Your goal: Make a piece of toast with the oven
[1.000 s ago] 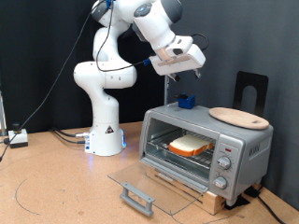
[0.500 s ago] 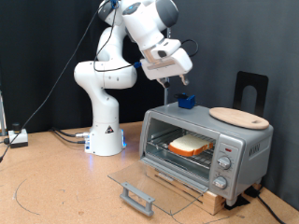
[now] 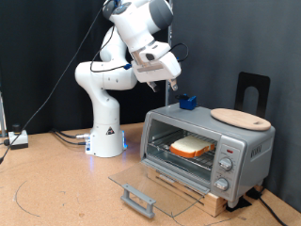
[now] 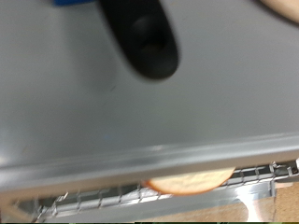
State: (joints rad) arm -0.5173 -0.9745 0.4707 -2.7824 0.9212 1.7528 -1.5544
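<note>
Piece of toast (image 3: 192, 145) on rack inside oven (image 3: 243, 142), door down; claw (image 3: 172, 90) high above, wide open.

You see the silver-grey oven (image 3: 209, 151) at the exterior view's right, its glass door folded down flat and open. The piece of toast (image 3: 191, 146), pale with a tan-brown crust, lies flat on the wire rack inside.
</note>
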